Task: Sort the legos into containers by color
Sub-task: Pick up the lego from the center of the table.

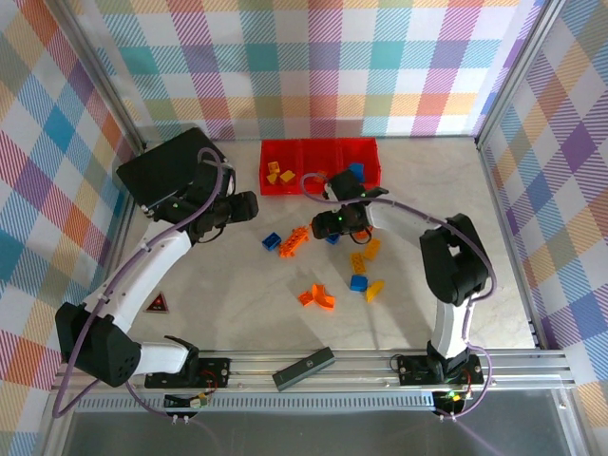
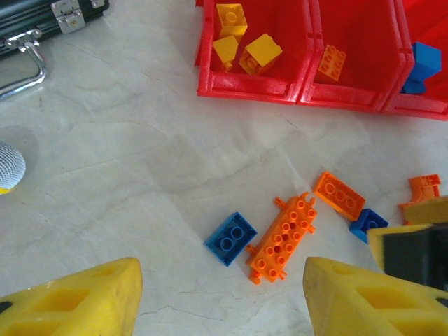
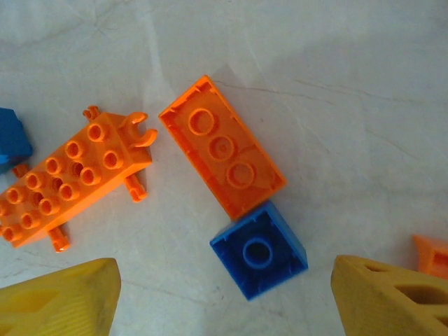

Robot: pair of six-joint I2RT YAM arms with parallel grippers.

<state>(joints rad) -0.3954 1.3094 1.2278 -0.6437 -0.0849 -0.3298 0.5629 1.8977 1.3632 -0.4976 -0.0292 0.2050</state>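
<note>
At the left, the left gripper [image 2: 220, 294] hangs over the worktop [image 2: 126, 175] with jaws apart and empty. A blue brick [image 2: 231, 239] and a long orange plate [image 2: 282, 238] lie side by side ahead of it. Right of those, the right gripper [image 3: 224, 311], likewise spread and holding nothing, hovers above an upturned orange brick [image 3: 222, 165] touching a small blue brick [image 3: 259, 250]. More loose legos [image 1: 359, 282] lie further right. The containers [image 1: 318, 152] sit at the far edge, each already begun. This looks like an approach to a pick. Next, I judge, the right arm must descend, centre on one brick and close without catching its neighbour.
</note>
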